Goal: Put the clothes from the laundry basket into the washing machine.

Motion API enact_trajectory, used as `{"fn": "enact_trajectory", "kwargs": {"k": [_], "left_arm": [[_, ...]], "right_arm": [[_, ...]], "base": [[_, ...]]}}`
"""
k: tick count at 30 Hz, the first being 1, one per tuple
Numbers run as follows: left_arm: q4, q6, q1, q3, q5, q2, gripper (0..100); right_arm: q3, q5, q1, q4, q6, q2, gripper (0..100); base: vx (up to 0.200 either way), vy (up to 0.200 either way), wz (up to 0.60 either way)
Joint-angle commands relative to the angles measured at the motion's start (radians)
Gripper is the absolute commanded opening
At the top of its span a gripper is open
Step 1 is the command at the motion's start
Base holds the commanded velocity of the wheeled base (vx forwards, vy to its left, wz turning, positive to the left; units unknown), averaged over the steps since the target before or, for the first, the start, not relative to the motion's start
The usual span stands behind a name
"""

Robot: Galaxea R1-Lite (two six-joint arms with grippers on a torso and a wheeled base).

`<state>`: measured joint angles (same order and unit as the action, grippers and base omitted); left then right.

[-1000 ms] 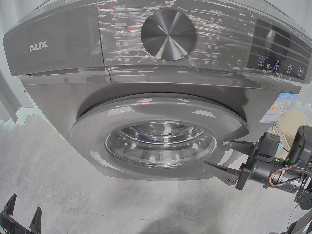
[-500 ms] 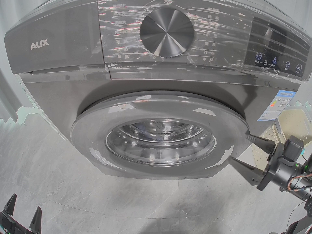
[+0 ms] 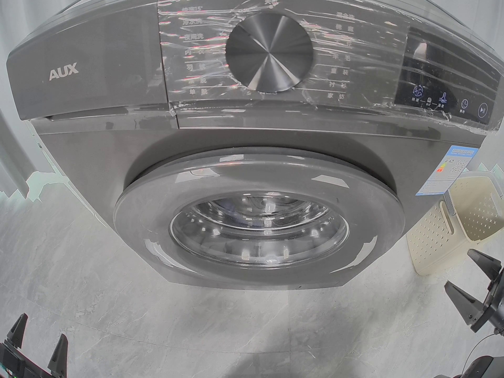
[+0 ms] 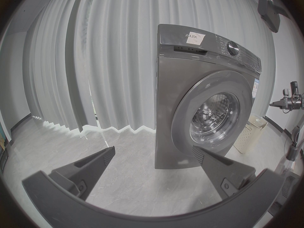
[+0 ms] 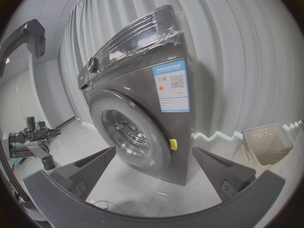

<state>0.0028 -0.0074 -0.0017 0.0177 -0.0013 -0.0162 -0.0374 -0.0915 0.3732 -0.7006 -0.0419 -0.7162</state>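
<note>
A: Item 1, L gripper?
B: Jaws spread wide, nothing betw. them. Well ahead of the tips: washing machine, round door closed.
A: Item 2, R gripper?
B: Same: jaws wide, nothing held. Just past its tips: laundry basket, upright on floor, beside machine's right side. Basket contents: none seen.

Pale grey tiled floor. Grey front-load washing machine, upright, round door shut. Cream perforated laundry basket just beside machine's right side, upright on same floor.
</note>
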Motion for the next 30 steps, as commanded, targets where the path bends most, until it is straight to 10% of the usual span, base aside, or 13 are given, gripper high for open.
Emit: {"fn": "enact_trajectory", "kwargs": {"k": [1,10,14,30], "left_arm": [[0.000,-0.002,-0.001,-0.016,0.000,0.016,100],[0.000,-0.002,-0.001,-0.016,0.000,0.016,100],[0.000,-0.006,-0.001,-0.015,-0.002,0.016,100],[0.000,-0.014,0.000,-0.015,0.000,0.016,100]], "right_arm": [[-0.009,-0.013,-0.269,0.385,0.027,0.527,100],[0.037,-0.011,-0.362,0.615,0.027,0.716,100],[0.037,0.125,-0.369,0.695,0.004,0.716,100],[0.036,0.053,-0.370,0.699,0.056,0.716,100]], "base": [[0.000,0.000,0.00],[0.000,0.000,0.00],[0.000,0.000,0.00],[0.000,0.000,0.00]]}}
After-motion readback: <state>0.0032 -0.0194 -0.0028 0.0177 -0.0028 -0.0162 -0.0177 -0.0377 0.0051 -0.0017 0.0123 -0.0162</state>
